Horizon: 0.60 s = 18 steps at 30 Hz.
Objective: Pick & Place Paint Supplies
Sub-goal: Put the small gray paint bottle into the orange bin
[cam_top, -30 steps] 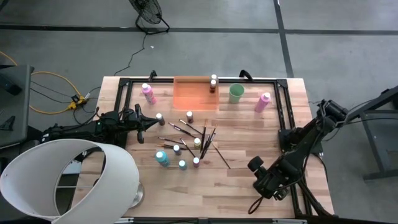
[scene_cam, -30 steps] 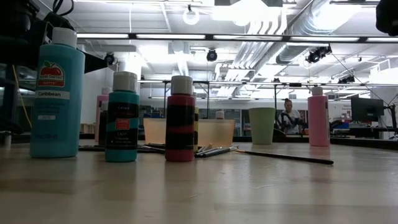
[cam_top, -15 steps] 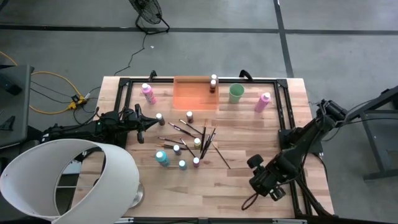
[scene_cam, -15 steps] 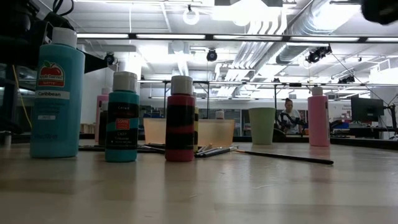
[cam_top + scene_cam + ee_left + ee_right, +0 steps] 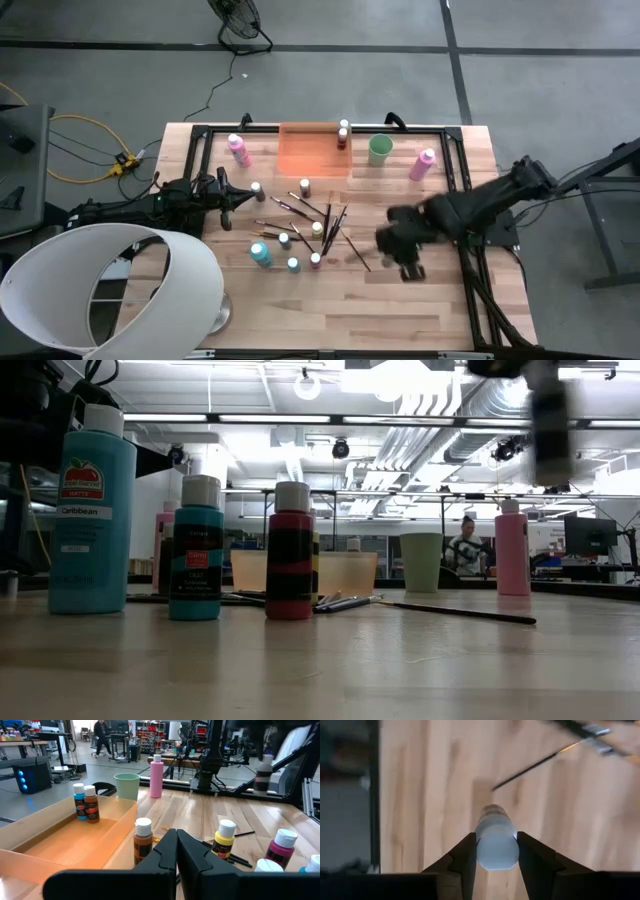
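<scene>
Jaws of the right gripper (image 5: 495, 851) are clamped on a small white-capped bottle (image 5: 495, 840), its cap seated squarely between the two dark fingers (image 5: 466, 857). Seen from above, that gripper (image 5: 405, 250) sits right of centre over the table (image 5: 440, 310), beside the scattered paintbrushes (image 5: 330, 225) and small bottles (image 5: 290, 250) at mid-frame. At centre left, the left gripper (image 5: 240, 195) rests with its fingers pressed together, holding nothing.

Views: high, straight down over the whole table (image 5: 420, 310); low, at tabletop height, close to the paint bottles (image 5: 197, 548), facing the room; two wrist cameras past their own fingers; all share the tabletop.
</scene>
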Each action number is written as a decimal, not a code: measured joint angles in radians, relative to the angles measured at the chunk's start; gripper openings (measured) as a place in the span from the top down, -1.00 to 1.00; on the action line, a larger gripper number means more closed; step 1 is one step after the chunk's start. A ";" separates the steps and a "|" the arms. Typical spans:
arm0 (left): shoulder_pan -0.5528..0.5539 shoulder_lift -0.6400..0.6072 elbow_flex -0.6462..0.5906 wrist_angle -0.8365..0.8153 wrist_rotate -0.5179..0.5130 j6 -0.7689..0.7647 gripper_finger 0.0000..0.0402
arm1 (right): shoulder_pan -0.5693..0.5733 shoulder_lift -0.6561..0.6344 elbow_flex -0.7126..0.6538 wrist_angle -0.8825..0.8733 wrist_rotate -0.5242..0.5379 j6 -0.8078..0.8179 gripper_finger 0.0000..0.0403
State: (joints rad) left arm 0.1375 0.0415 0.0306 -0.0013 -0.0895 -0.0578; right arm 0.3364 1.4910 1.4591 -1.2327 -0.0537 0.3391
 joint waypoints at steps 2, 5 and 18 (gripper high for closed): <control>0.000 0.000 0.000 0.000 0.000 0.000 1.00 | -0.083 0.000 0.021 0.001 0.002 -0.005 0.41; 0.000 0.000 0.000 0.000 0.000 0.000 1.00 | -0.209 0.005 0.050 0.014 0.003 -0.048 0.42; 0.000 0.000 0.000 0.000 0.000 0.000 1.00 | -0.659 0.155 0.208 0.157 0.028 -0.123 0.42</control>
State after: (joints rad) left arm 0.1375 0.0418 0.0305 -0.0013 -0.0895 -0.0576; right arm -0.3229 1.6462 1.6674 -1.0757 -0.0254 0.2163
